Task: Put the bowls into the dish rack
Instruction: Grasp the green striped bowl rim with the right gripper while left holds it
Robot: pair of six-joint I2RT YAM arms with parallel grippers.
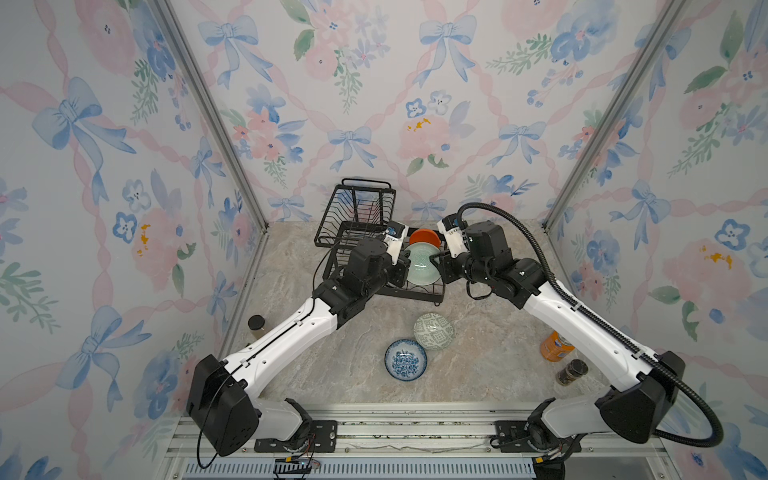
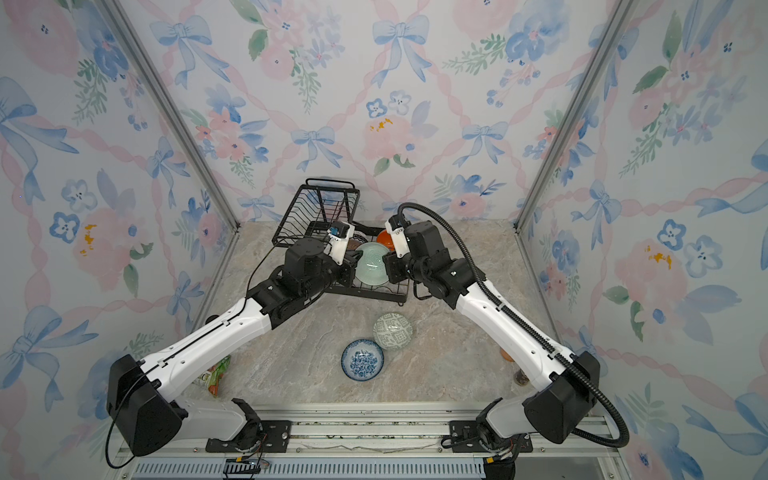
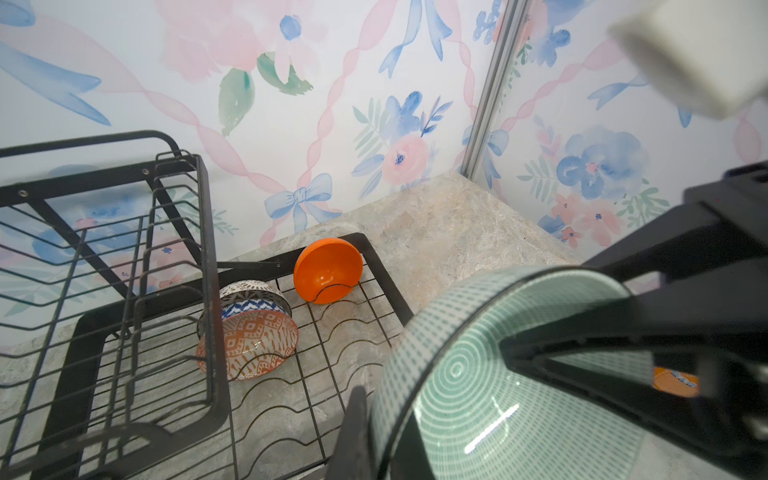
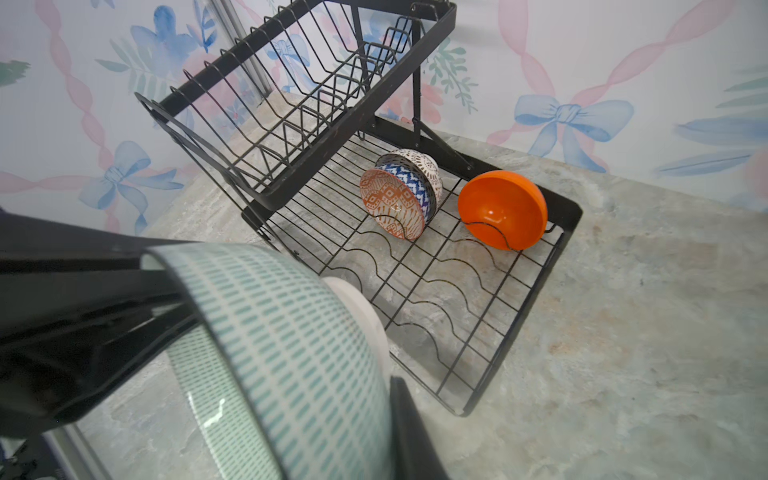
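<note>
Both arms are stretched out from the near rail, the left arm (image 1: 282, 340) and the right arm (image 1: 582, 328) forming a V that meets at 12 o'clock over the dish rack (image 1: 358, 208). The wrists bend in toward each other. Between them sits the mint green bowl (image 1: 422, 266), tipped up on edge with its ringed inside facing us, over the near part of the rack's lower tray. I can't tell whether it touches the wires.

The left gripper (image 1: 402, 266) is clamped on its rim at 9 o'clock, and the right gripper (image 1: 437, 261) is pinched tight on the rim at 3 o'clock.

Deeper in the tray, the orange bowl (image 3: 328, 270) stands on edge in the corner. Beside it the orange-white patterned bowl (image 3: 249, 345) rests against the blue-white zigzag bowl (image 3: 253, 291).

On the table (image 1: 478, 374), at 6 o'clock from the rack, the green-white geometric bowl (image 1: 433, 331) and the blue-white floral bowl (image 1: 405, 360) sit just beside each other.
</note>
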